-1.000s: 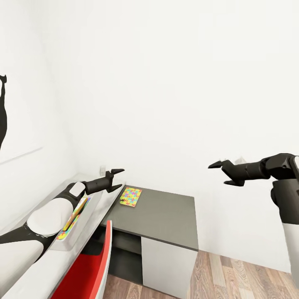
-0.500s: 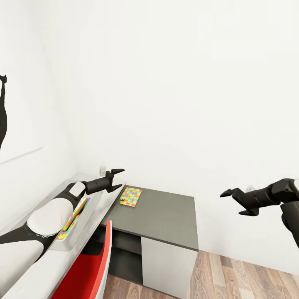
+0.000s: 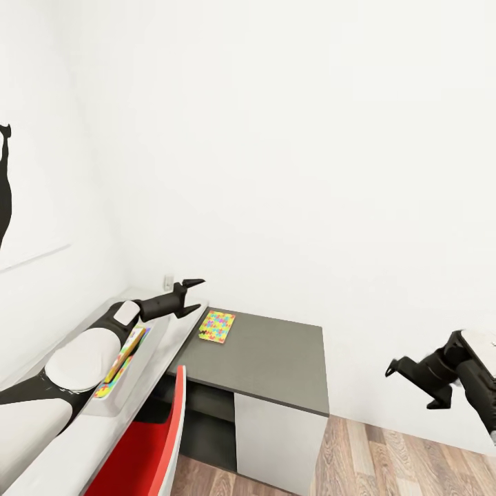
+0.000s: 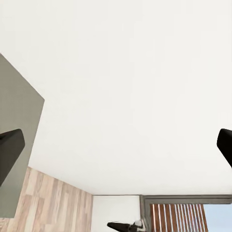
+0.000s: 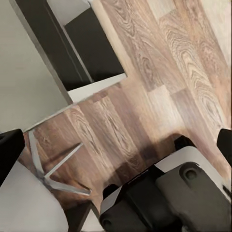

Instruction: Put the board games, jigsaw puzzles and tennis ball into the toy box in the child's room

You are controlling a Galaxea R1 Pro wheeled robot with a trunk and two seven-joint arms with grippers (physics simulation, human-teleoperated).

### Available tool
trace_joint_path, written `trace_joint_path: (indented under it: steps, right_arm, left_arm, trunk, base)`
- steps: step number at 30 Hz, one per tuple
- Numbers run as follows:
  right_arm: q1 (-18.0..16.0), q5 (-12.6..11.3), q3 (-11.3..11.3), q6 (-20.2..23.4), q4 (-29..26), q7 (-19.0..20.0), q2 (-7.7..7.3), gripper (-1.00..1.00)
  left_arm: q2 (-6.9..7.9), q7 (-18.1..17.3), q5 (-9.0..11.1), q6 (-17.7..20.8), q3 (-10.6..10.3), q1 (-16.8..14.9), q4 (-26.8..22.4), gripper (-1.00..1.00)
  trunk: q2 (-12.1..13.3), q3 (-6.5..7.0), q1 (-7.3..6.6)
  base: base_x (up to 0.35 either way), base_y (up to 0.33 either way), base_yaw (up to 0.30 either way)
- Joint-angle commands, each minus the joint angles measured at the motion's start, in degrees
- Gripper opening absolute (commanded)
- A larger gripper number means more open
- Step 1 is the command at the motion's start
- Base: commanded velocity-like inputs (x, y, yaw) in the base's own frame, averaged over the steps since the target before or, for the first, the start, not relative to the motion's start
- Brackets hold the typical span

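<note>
One jigsaw puzzle [image 3: 217,326] lies flat on the dark grey side unit [image 3: 275,358] of the table, near its back left corner. The toy box [image 3: 150,362] stands on the light desk top [image 3: 65,448]. In it lie a second multicoloured puzzle mat [image 3: 116,368] and a flat box-like thing [image 3: 135,337] that I cannot identify. My left gripper [image 3: 193,295] hovers open just past the toy box's far end, left of the puzzle. My right gripper [image 3: 413,387] hangs open, high over the floor, right of the unit. The board games, tennis ball and bed are out of view.
A red chair [image 3: 148,448] stands pushed against the desk's front. Wooden floor [image 3: 386,461] runs right of the side unit. The right wrist view has the robot's base [image 5: 174,193] and chair legs [image 5: 53,169] below it. White walls close the corner.
My right arm has dropped and drawn back to the right, but is still higher than the unit's top. The left arm has barely moved.
</note>
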Motion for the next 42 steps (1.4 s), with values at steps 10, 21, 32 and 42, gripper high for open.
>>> trace_joint_path:
  steps: [10, 21, 32, 42]
  right_arm:
    - [2.07, 17.65, 0.09, -5.27, 15.66, 17.39, 1.35, 1.00]
    - [5.39, 45.75, 0.11, -23.80, 27.38, 44.96, 3.45, 1.00]
    - [5.77, 50.07, 0.12, -31.24, 34.86, 51.31, 4.55, 1.00]
    - [5.79, 50.28, 0.18, -31.82, 35.46, 51.63, 4.65, 1.00]
  left_arm:
    - [-0.08, -0.26, -0.60, 0.28, 0.24, -0.06, -1.26, 1.00]
    - [-0.29, -0.31, -0.60, 0.53, -7.36, -0.06, -5.57, 1.00]
    - [-1.92, 0.40, -0.60, 0.28, -11.78, -0.09, -6.85, 1.00]
    - [-2.62, 1.05, -0.60, 0.28, -16.12, -0.12, -6.98, 1.00]
  trunk:
    - [-0.11, -0.10, 0.03]
    - [-0.11, -0.10, 0.03]
    - [-0.11, -0.10, 0.03]
    - [-0.11, -0.10, 0.03]
  base:
    - [0.000, 0.000, 0.000]
    - [0.000, 0.000, 0.000]
    - [0.000, 0.000, 0.000]
    - [0.000, 0.000, 0.000]
